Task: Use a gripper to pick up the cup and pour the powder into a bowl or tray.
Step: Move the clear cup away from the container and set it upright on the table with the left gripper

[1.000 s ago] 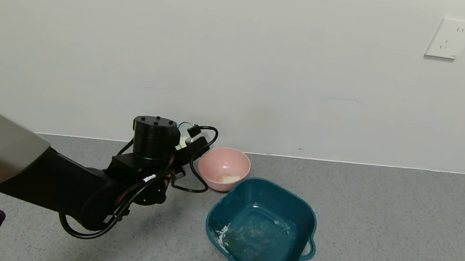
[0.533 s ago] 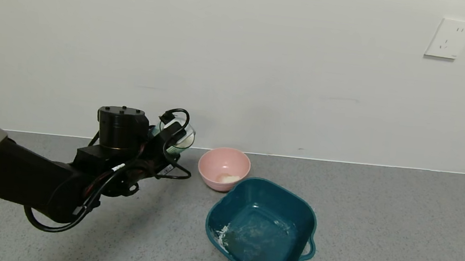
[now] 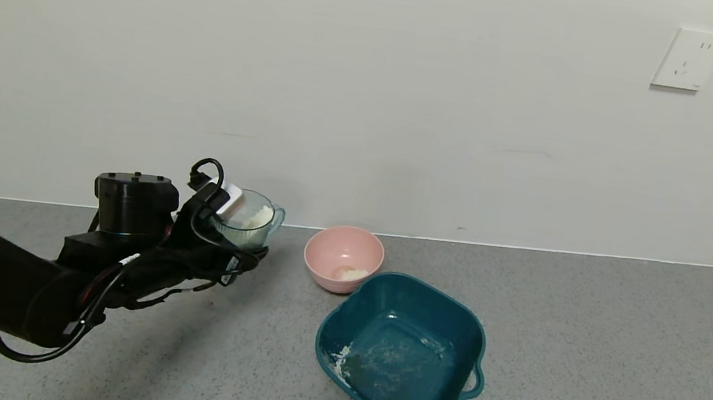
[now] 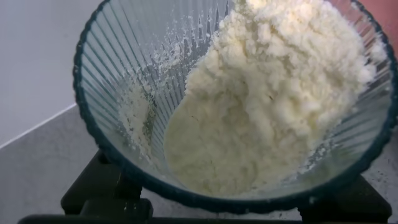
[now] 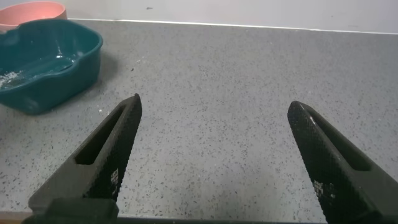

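While left pincer [image 3: 230, 240] grips cup [image 3: 250, 218], powder [image 4: 273, 106] inside

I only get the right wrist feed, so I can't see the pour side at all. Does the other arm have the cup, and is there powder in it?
Observer: Yes. The left gripper is shut on the cup, held above the table to the left of the pink bowl.
Operator: Is the cup full?
Observer: The left wrist view shows powder piled against one side of the cup, the other side nearly bare.
Operator: Anything already in the bowl?
Observer: A small heap of white powder lies at its bottom.
Operator: And the teal tub I can see?
Observer: The teal tub sits just in front of the bowl, with white smears inside.
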Available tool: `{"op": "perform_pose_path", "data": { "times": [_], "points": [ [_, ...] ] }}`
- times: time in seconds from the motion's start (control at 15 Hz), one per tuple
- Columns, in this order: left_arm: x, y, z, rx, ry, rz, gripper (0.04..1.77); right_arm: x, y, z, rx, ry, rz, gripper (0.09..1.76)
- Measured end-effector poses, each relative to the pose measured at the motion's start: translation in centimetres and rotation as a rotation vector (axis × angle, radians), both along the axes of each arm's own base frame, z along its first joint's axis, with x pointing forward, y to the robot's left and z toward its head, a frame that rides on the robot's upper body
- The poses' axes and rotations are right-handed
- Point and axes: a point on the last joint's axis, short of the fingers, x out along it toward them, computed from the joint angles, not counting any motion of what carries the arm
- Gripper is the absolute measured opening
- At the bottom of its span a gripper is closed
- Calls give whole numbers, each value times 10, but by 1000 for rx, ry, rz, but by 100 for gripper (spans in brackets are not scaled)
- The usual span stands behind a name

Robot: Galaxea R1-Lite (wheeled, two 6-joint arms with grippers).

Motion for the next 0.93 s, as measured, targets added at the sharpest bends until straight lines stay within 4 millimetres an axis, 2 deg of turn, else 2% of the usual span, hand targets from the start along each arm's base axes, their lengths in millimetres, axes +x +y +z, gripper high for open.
{"op": "perform_pose_path", "data": {
  "times": [0.33,0.6,0.93],
  "points": [
    [1,16,-7,-123,-16,-4,129,0,0,0,0,0,0,171],
    [2,33,-22,-188,-24,6,129,0,0,0,0,0,0,171],
    [3,40,-40,-276,33,35,129,0,0,0,0,0,0,171]
  ]
}}
